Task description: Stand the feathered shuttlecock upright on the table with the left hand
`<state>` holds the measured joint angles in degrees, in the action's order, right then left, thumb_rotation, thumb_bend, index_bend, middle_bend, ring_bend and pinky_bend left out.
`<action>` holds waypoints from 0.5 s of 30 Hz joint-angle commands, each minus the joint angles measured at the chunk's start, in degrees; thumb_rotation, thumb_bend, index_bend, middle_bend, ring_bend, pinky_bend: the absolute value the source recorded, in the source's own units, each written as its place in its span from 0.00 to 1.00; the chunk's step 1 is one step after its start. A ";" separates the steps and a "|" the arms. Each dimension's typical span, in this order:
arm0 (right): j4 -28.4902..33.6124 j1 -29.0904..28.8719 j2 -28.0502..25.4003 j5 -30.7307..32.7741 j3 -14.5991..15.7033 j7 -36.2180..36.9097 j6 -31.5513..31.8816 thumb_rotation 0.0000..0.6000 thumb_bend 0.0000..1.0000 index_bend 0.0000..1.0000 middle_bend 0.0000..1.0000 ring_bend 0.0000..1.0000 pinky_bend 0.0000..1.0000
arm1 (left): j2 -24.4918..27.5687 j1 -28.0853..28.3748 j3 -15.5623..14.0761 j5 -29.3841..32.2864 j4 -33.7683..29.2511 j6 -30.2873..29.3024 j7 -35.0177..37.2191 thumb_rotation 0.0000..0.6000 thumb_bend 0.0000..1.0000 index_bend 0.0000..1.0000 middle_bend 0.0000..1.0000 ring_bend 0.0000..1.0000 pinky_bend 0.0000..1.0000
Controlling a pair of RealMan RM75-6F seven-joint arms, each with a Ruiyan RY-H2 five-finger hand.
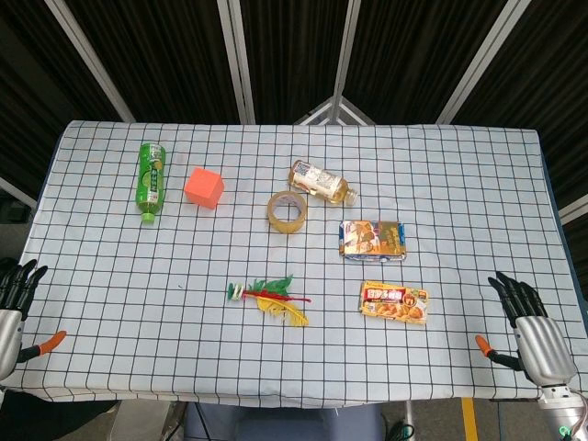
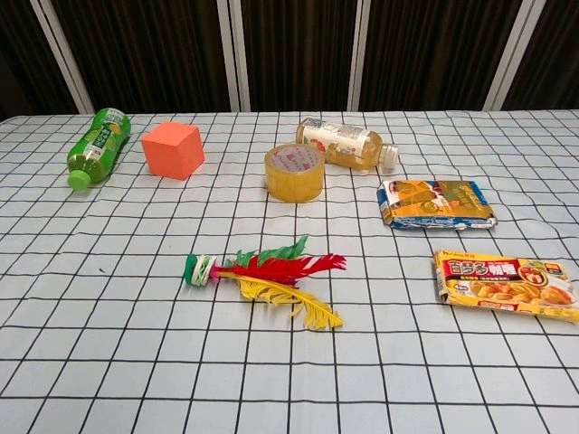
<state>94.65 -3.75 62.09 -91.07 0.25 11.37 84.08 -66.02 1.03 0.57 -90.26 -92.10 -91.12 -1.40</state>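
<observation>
**Colleague:** Where was the shuttlecock when you looked?

**Me:** The red, green and yellow feathered shuttlecock (image 1: pixel 269 294) lay on its side on the checked white tablecloth (image 1: pixel 138 276), near the front middle of the table. Its green-and-white base pointed toward my left side and the feathers fanned out toward my right. Nothing touched it.

**Colleague:** And your left hand?

**Me:** My left hand (image 1: pixel 16 308) sat at the table's front left corner, well apart from the shuttlecock. Its dark fingers pointed up the table, roughly straight and close together, and the orange-tipped thumb stuck out sideways. It held nothing. Only the head view showed it, partly cut off by the edge.

**Colleague:** The right one?

**Me:** My right hand (image 1: pixel 528 326) mirrored it at the front right corner: fingers extended and slightly spread, orange-tipped thumb out to the side, empty. It rested near the yellow-and-red flat food packet (image 1: pixel 394 302) but did not touch it.

**Colleague:** What else was on the cloth?

**Me:** A green plastic drink bottle (image 1: pixel 151 180) lay on its side at the far left, with an orange foam cube (image 1: pixel 204 187) just beside it. A roll of clear-brown packing tape (image 1: pixel 287 212) stood near the middle, and a small amber drink bottle (image 1: pixel 322 182) lay just behind it. A blue-and-orange snack packet (image 1: pixel 372 239) lay farther back than the yellow one.
</observation>
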 commanded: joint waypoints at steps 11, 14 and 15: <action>0.13 0.04 0.02 0.00 0.02 -0.04 0.05 1.00 0.34 0.00 0.00 0.00 0.00 | 0.08 0.46 -0.28 -0.01 -0.25 1.30 -0.32 1.00 0.16 0.00 0.00 0.00 0.00; 0.15 -0.03 0.07 0.00 0.10 -0.10 -0.17 1.00 0.34 0.00 0.00 0.00 0.00 | 0.06 1.68 -0.08 0.08 -0.67 3.26 -1.57 1.00 0.16 0.00 0.00 0.00 0.00; 0.13 -0.04 0.07 0.05 0.11 -0.11 -0.26 1.00 0.34 0.00 0.00 0.00 0.00 | 0.10 2.21 0.05 0.40 -1.23 4.28 -2.32 1.00 0.16 0.02 0.00 0.00 0.00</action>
<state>94.78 -3.78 62.15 -91.02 0.36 11.26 83.82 -65.94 2.47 0.45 -90.15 -92.75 -88.00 -2.79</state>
